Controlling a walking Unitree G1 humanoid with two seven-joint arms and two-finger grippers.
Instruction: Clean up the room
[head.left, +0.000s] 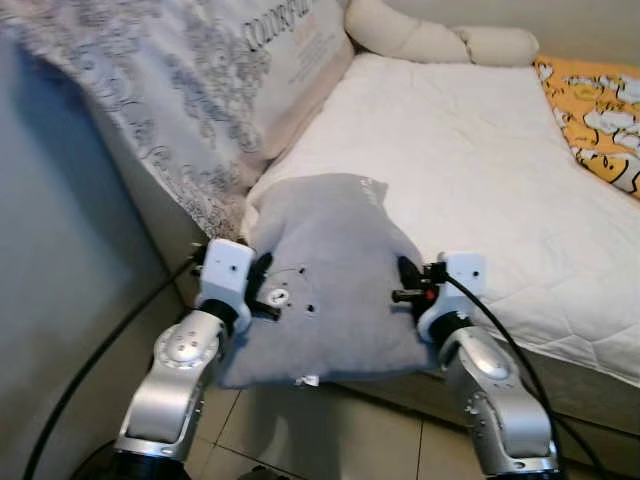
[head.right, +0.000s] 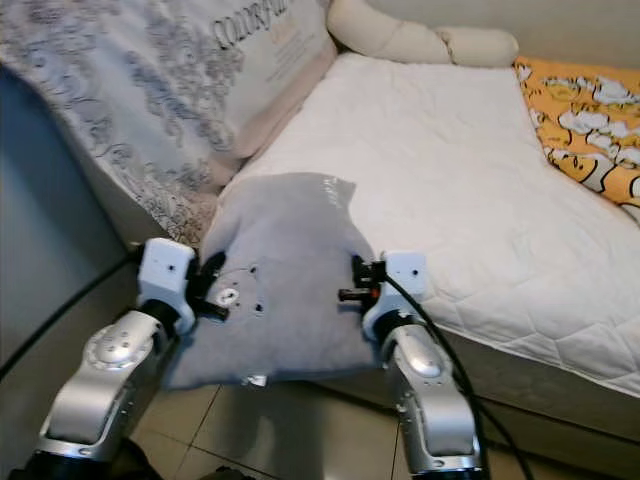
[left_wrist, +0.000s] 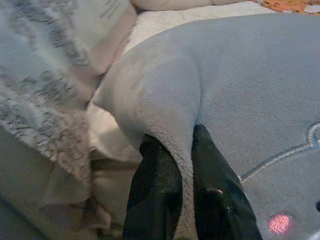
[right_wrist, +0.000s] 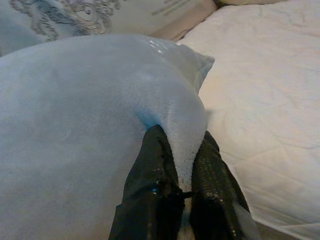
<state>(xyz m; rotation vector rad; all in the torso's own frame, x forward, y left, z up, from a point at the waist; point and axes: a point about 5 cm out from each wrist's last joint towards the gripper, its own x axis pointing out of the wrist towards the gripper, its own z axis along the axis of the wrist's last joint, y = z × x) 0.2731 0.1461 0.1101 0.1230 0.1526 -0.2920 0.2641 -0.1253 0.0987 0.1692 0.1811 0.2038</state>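
Item: grey plush cushion (head.left: 335, 275) — centre of the head views, lower middle of the frame. Held between both arms at the near corner of the bed (head.left: 470, 160), its far end over the white quilted mattress, its near end hanging past the mattress edge above the tiled floor (head.left: 320, 430). A small embroidered face with a pink spot shows on its top side; the details are too small to read with certainty.

Task status: tidying under way. The cushion is carried but, as it appears, not yet set down — placing it on the bed and letting go remain. Already on the bed: a large patterned pillow (head.left: 190, 80) propped at upper left, a cream bolster (head.left: 430, 40) along the top edge, a yellow printed blanket (head.left: 600, 115) at upper right.

Left gripper (left_wrist: 180, 200): at the cushion's left side, lower left of centre in the head views. Jaws nearly closed, a fold of grey plush pinched between the two black fingers (left_wrist: 157, 192).

Right gripper (right_wrist: 180, 195): at the cushion's right side, lower right of centre. Jaws likewise drawn close together on a ridge of the plush, one finger (right_wrist: 150, 185) on each side of it.

Arm pose: both silver forearms rise from the bottom edge, bent at the elbow, reaching forward and slightly inward, wrists roughly level, the cushion spanning the gap between them.
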